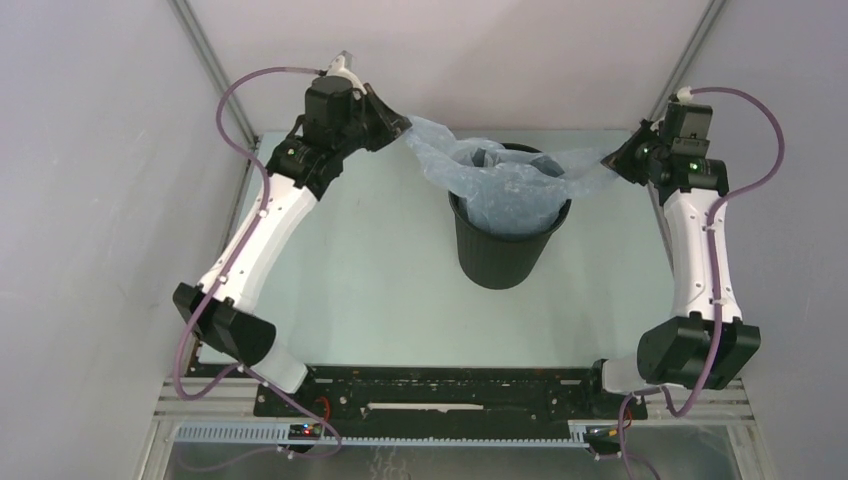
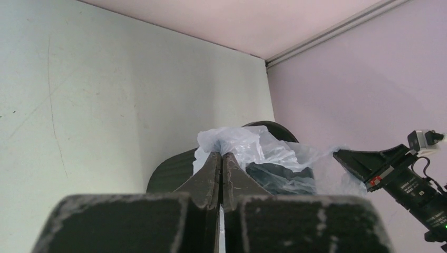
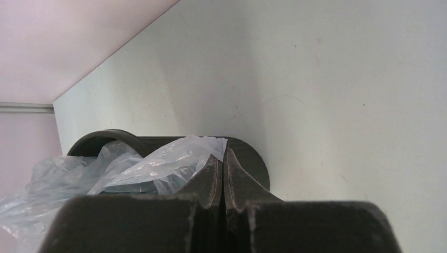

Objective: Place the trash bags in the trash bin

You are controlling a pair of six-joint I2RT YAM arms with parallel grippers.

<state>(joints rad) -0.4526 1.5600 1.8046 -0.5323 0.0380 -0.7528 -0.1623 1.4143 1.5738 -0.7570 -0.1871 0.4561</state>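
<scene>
Nearest the left wrist camera, the left gripper (image 2: 221, 156) has its jaws pressed together on a fold of the trash bag (image 1: 505, 190). The right gripper (image 3: 223, 156) pinches the opposite edge the same way, with film caught at its closed tips. The bag hangs stretched between them over the trash bin (image 1: 505, 258), its middle sagging into the mouth and hiding part of the rim. The bin stands upright on the table (image 1: 360, 270), toward the far edge and about midway between the side edges. The black mounting rail (image 1: 450, 385) runs along the near edge, and the grey walls (image 1: 90, 200) close in both sides, well apart from the bin.
</scene>
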